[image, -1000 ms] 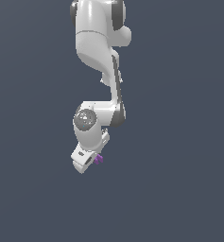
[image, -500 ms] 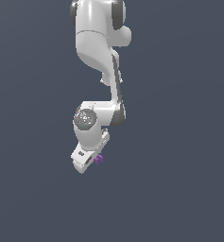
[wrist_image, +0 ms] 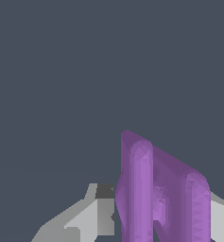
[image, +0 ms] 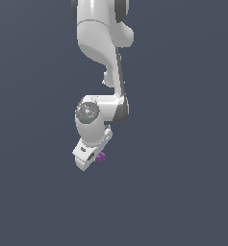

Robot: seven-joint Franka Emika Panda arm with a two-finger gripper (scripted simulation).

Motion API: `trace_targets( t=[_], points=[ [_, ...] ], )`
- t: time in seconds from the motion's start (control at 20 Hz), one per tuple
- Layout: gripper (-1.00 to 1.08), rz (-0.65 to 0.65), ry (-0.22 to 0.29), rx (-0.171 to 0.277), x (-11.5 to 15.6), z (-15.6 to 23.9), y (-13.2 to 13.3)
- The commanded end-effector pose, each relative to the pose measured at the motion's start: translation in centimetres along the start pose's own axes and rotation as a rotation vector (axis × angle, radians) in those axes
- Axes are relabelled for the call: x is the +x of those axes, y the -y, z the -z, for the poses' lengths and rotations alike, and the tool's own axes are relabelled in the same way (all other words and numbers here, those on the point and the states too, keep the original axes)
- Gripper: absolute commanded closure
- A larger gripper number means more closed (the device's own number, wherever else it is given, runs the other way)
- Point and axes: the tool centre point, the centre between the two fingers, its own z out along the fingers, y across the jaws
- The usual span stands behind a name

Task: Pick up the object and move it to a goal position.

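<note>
Exterior view: we see the white arm [image: 98, 57] hanging down from the upper edge against a plain dark grey-blue backdrop. Its wrist joint, marked by a round grey cap [image: 88, 112], sits above the gripper [image: 94, 158], which is tilted toward the exterior view's left. The purple object [image: 101, 156] shows as a small patch touching the gripper's lower end, on the exterior view's right of the white gripper body. Nothing but backdrop lies below the gripper.

Wrist view: we see the object [wrist_image: 160, 194] large and close, with two rounded upright ridges and a recessed, stepped channel between them. Grey-white fingers [wrist_image: 92, 215] flank it: one part lies against one side of the object, and a second pale part [wrist_image: 222, 217] shows just beyond the opposite ridge. We read the fingers as closed on the object, with the gap between them no wider than the piece itself. The fingertips proper lie behind the object, so we cannot tell the exact contact points.
</note>
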Motion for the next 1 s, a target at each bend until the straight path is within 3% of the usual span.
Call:
trace_targets(
  t=[0.0,0.95],
  points=[
    [1.08,0.0,0.0,-0.001,-0.2,1.2,0.6],
    [1.08,0.0,0.002,-0.002,-2.7,15.6,8.9]
  ],
)
